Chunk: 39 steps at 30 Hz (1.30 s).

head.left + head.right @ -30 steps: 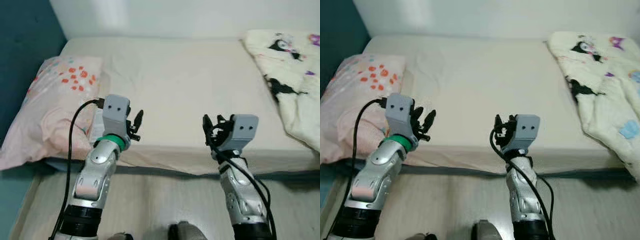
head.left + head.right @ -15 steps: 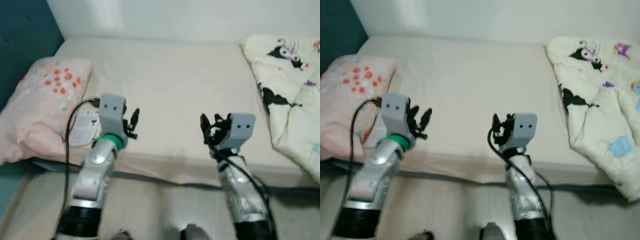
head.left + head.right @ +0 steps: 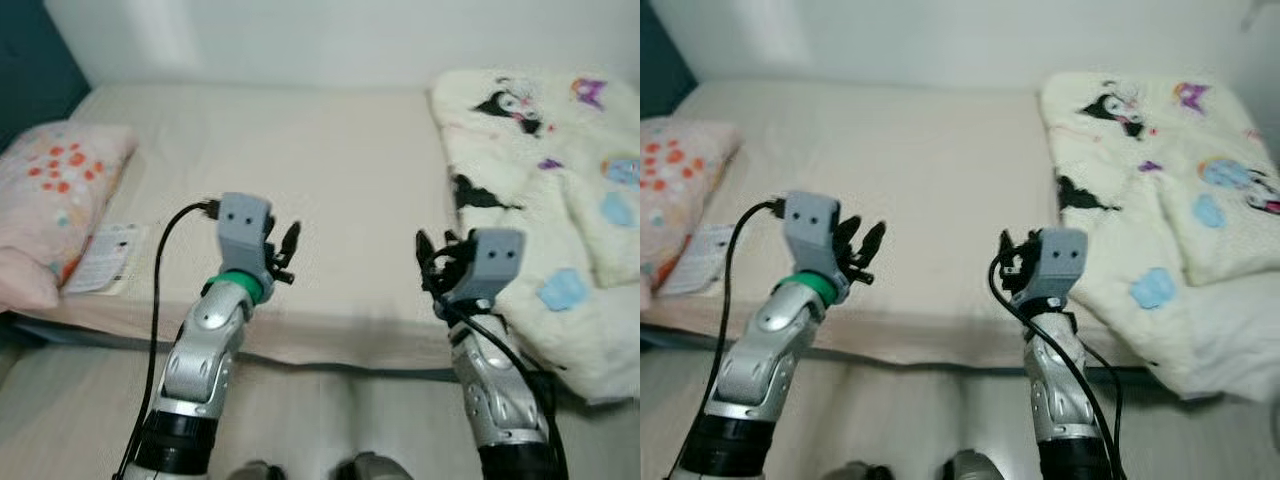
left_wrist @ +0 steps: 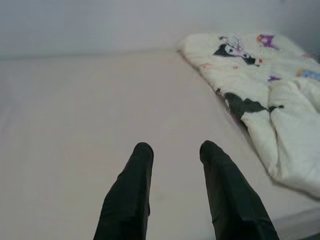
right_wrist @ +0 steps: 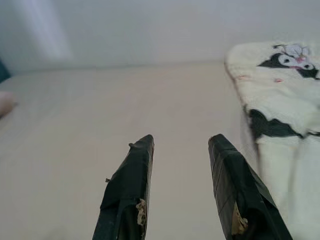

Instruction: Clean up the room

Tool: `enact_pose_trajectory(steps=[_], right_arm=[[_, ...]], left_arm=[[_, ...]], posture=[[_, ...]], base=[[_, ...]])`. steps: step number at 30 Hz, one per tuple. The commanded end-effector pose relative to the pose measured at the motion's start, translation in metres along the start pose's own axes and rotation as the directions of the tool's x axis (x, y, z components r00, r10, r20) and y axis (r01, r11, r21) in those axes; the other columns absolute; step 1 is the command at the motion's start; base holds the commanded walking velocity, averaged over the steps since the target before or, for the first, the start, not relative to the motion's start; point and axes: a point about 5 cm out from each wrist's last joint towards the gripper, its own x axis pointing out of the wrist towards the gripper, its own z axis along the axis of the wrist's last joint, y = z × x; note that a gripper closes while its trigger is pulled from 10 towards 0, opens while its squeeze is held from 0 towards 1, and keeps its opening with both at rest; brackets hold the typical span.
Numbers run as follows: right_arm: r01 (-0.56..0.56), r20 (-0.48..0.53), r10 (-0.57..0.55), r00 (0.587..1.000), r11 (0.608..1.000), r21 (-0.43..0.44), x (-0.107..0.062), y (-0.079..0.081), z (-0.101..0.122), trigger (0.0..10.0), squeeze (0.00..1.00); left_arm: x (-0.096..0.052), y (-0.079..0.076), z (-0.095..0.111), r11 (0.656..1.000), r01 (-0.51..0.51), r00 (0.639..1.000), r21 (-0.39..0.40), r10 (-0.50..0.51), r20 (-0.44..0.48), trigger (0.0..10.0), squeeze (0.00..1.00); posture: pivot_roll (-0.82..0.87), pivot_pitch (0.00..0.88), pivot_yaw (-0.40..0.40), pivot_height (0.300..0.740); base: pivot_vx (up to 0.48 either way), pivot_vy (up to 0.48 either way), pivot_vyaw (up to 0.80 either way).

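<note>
Nearest, the left end effector (image 3: 284,252) and right end effector (image 3: 428,262) hover with black fingers apart over the smooth beige bed (image 3: 340,170). Rumpled, fleecy cartoon-print blanket (image 3: 545,190) fills the right; a soft floral pillow (image 3: 50,200) lies left.

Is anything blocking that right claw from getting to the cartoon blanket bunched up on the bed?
Nothing visible. The right claw, open, hovers over bare mattress, and the blanket lies just to its right with no object between them.
</note>
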Motion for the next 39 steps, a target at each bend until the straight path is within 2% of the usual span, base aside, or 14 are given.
enact_pose_trajectory(steps=[1, 27, 39], right_arm=[[-0.007, -0.016, 0.007, 1.0, 1.0, 0.009, -0.0016, 0.0034, -0.004, 10.0, 0.0], [0.001, -0.024, 0.0, 1.0, 1.0, 0.014, -0.0046, 0.0035, -0.0056, 10.0, 0.0], [0.003, -0.027, -0.002, 1.0, 1.0, 0.015, -0.0049, 0.0034, -0.0061, 10.0, 0.0]], left_arm=[[-0.0018, 0.0042, -0.0042, 1.0, -0.014, 1.0, 0.006, 0.014, -0.018, 10.0, 0.0], [-0.0032, 0.0033, -0.0049, 1.0, -0.011, 1.0, 0.006, 0.011, -0.024, 10.0, 0.0], [-0.0026, 0.0027, -0.0057, 1.0, -0.011, 0.999, -0.001, 0.011, -0.033, 10.0, 0.0]], posture=[[-0.12, 0.074, 0.077, 0.716], [-0.12, 0.083, 0.08, 0.716], [-0.12, 0.084, 0.08, 0.716]], base=[[0.0, -0.341, 0.0], [0.0, -0.324, 0.0], [0.0, 0.0, 0.0]])
